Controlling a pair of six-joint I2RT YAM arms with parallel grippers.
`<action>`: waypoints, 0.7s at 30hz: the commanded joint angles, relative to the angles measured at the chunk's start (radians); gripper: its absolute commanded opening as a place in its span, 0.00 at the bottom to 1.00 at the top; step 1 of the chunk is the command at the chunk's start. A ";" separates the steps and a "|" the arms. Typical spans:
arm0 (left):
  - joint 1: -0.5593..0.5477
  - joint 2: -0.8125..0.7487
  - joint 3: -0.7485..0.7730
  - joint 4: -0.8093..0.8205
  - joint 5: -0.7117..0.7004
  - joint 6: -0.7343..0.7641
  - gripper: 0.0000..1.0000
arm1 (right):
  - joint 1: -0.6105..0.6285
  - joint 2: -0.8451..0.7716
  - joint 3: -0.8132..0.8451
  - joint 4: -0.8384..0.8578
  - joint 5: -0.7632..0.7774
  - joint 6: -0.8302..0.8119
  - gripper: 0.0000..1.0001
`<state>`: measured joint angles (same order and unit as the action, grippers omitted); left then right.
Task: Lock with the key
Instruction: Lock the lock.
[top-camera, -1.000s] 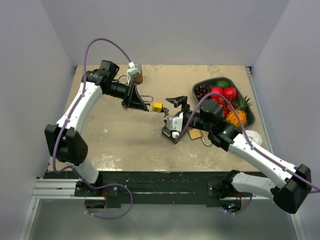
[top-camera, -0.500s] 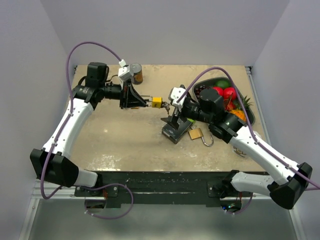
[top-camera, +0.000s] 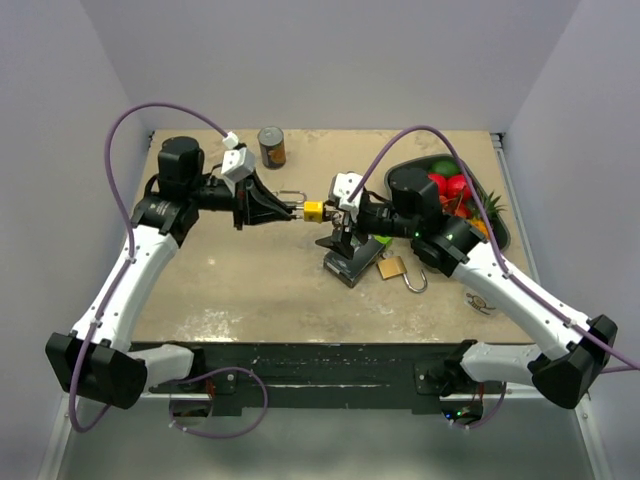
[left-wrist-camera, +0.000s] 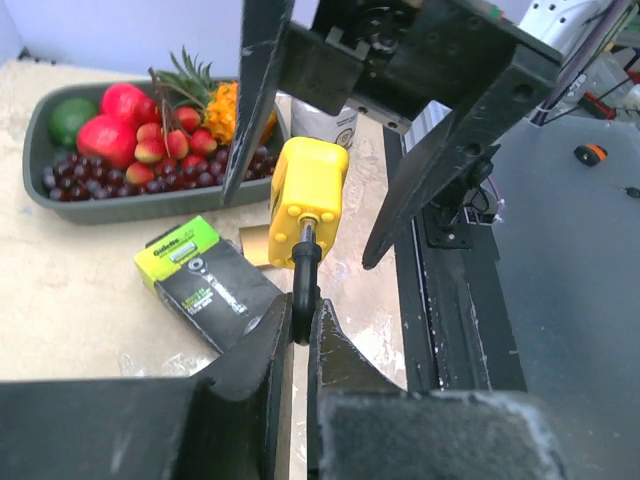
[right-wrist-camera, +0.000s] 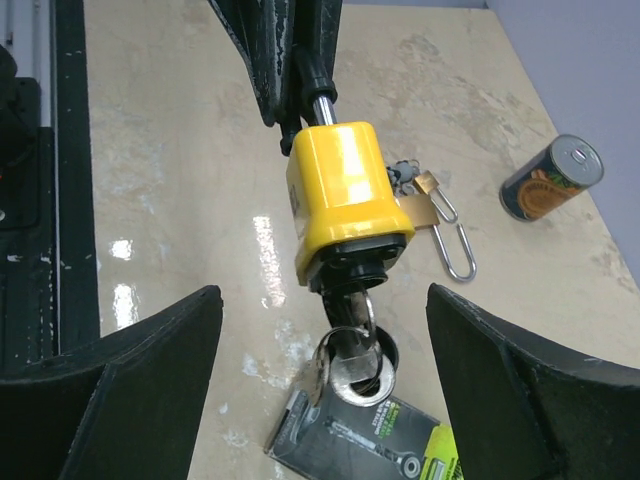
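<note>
My left gripper (top-camera: 296, 208) is shut on the shackle (left-wrist-camera: 301, 300) of a yellow padlock (top-camera: 314, 209) and holds it above the table. In the left wrist view the padlock (left-wrist-camera: 308, 195) sticks out past my fingertips. A key (right-wrist-camera: 350, 300) with a key ring (right-wrist-camera: 356, 368) sits in the keyhole at the padlock's (right-wrist-camera: 345, 200) bottom end. My right gripper (top-camera: 334, 212) faces that end, wide open, with a finger (right-wrist-camera: 120, 400) on each side of the key and touching nothing.
A black and green Gillette box (top-camera: 350, 265) lies below the padlock, with a brass padlock (top-camera: 392, 268) beside it. A dark tray (top-camera: 398, 182) of fruit stands at the right. A can (top-camera: 271, 146) stands at the back.
My right gripper has stayed at the padlock's key end. My left arm has risen a little and still holds the padlock in about the same place.
</note>
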<state>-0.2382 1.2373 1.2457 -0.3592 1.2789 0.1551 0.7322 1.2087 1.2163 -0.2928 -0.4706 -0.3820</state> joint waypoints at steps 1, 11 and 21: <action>-0.007 -0.045 0.004 0.036 0.065 0.126 0.00 | -0.002 -0.008 0.063 0.000 -0.111 -0.024 0.84; -0.015 -0.047 -0.003 -0.011 0.033 0.189 0.00 | -0.001 0.008 0.081 0.015 -0.143 0.020 0.68; -0.019 -0.058 -0.020 0.037 0.019 0.176 0.00 | -0.001 0.058 0.129 -0.008 -0.154 0.045 0.42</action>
<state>-0.2478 1.2129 1.2255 -0.4068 1.2781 0.2985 0.7303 1.2587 1.2835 -0.3038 -0.5865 -0.3698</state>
